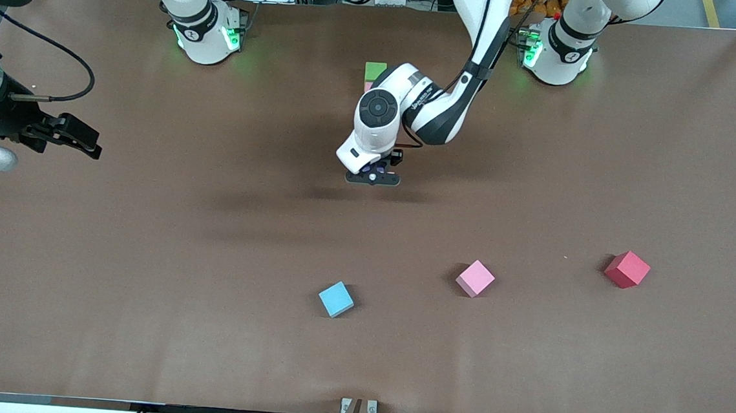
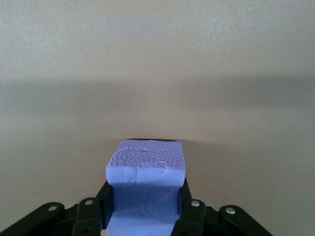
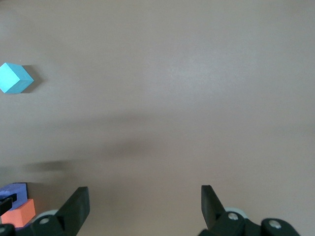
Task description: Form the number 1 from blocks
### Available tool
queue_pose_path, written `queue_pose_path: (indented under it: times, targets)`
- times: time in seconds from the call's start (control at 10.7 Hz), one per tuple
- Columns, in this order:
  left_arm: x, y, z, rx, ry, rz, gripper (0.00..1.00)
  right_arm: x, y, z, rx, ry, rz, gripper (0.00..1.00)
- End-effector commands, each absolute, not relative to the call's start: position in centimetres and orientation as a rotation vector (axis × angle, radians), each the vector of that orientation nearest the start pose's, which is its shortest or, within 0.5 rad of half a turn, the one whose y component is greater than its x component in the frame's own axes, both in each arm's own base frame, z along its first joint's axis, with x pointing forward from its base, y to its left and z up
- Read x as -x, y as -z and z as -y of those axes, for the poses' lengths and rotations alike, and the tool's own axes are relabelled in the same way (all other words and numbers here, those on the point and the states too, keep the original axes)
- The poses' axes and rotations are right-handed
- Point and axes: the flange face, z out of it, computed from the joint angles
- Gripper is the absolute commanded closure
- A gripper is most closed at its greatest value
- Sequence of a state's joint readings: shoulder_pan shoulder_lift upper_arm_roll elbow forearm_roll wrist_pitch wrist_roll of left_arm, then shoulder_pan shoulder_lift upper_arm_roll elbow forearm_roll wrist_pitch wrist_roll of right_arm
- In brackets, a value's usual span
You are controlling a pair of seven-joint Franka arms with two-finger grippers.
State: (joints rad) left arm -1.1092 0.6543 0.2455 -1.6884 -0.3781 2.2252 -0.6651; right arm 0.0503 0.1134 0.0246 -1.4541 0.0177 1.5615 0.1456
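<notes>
A green block (image 1: 375,71) and a sliver of pink just beside it are seen past the left arm near the bases. The purple block (image 2: 145,189) is clamped in the left gripper (image 1: 373,176) over the table's middle. The right gripper (image 3: 145,206) is held with jaws spread and empty. Light blue (image 1: 336,299), pink (image 1: 475,278) and red (image 1: 626,269) blocks are seen nearer the camera. An orange block (image 3: 17,213) is cut off at the right wrist view's edge.

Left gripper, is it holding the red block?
No, the left gripper is shut on a purple block, while the red block lies on the table by itself.
</notes>
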Motion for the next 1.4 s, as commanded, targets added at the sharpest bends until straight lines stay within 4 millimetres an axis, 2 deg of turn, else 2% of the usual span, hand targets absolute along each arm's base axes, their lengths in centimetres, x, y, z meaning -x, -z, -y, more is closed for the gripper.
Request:
queue_pose_path:
  times: [0.0,0.09,0.28,0.37,0.47,0.66,0.84,1.12,1.31]
  targets:
    - [-41.4,-22.0,53.1,3.183,-0.243,0.038,0.0,-58.4,-62.0,-4.5,3.105,-0.046,-0.077,0.0]
    - [-41.6,-22.8,53.2,3.194,-0.234,0.038,0.0,-58.2,-62.1,-4.5,3.104,-0.06,-0.069,0.0]
    - [-42.7,-25.9,52.7,3.232,-0.202,0.06,0.0,-58.1,-62.0,-4.5,3.105,-0.072,-0.069,0.0]
    - [-43.8,-28.2,51.9,3.255,-0.182,0.088,0.0,-58.1,-62.0,-4.6,3.105,-0.07,-0.069,0.0]
    - [-45.6,-30.8,50.2,3.268,-0.157,0.149,0.0,-58.1,-61.9,-4.7,3.105,-0.072,-0.067,0.0]
    - [-49.3,-35.9,45.6,3.278,-0.135,0.283,0.0,-58.2,-61.8,-4.8,3.105,-0.075,-0.064,0.0]
    - [-52.5,-39.4,40.4,3.231,-0.065,0.329,0.0,-58.1,-61.9,-4.7,3.105,-0.075,-0.069,0.0]
    - [-57.2,-44.5,30.8,3.181,0.043,0.469,0.0,-58.1,-62.0,-4.6,3.107,-0.072,-0.081,0.0]
    - [-59.0,-48.9,24.2,3.15,0.162,0.512,0.0,-58.1,-62.0,-4.6,3.106,-0.07,-0.086,0.0]
